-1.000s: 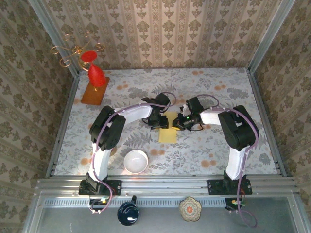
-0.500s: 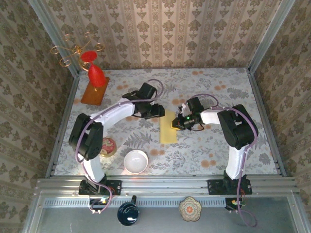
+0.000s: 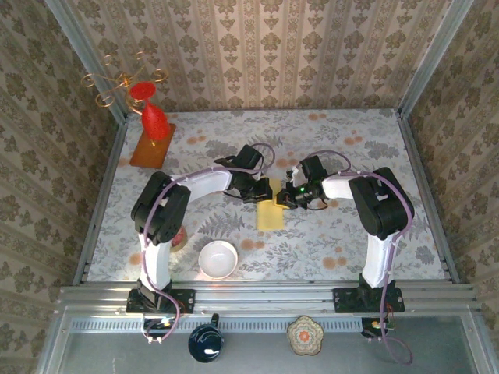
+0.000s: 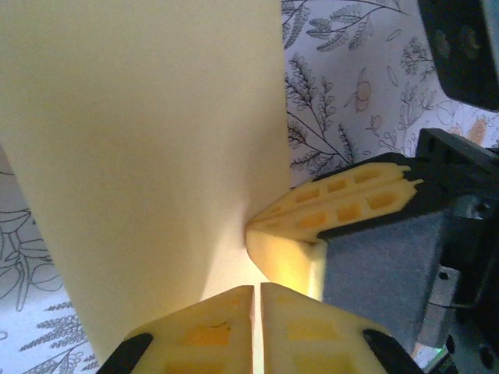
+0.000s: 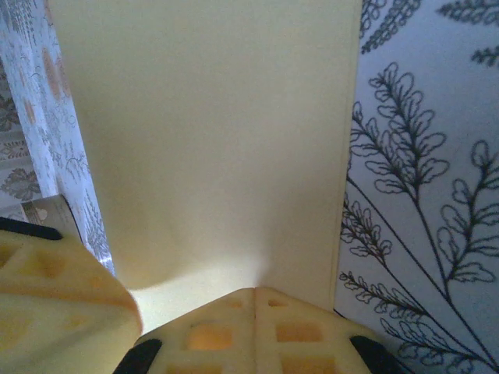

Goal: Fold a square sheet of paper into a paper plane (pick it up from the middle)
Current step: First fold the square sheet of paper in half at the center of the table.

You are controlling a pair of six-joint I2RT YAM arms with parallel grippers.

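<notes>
The square sheet of paper (image 3: pixel 270 216) lies folded into a narrow pale yellow rectangle at the middle of the floral table. It shows close up in the left wrist view (image 4: pixel 148 156) and the right wrist view (image 5: pixel 210 140). My left gripper (image 3: pixel 263 191) is about midway along the sheet, jaws drawn together on the slightly raised paper edge (image 4: pixel 256 290). My right gripper (image 3: pixel 282 197) is shut, its tips down near the middle of the sheet's length, close beside the left fingers (image 5: pixel 54 296). The right fingers (image 4: pixel 343 199) rest just right of the left tips.
A white bowl (image 3: pixel 217 259) stands near the front, left of centre. A small round patterned dish (image 3: pixel 173 234) sits by the left arm. An orange-brown board (image 3: pixel 152 148) with a red vase (image 3: pixel 153 121) is at the back left. Patterned walls enclose the table.
The left gripper swung away to the left, then came back to the paper's middle and closed its jaws there. The right gripper and the paper stayed put.
</notes>
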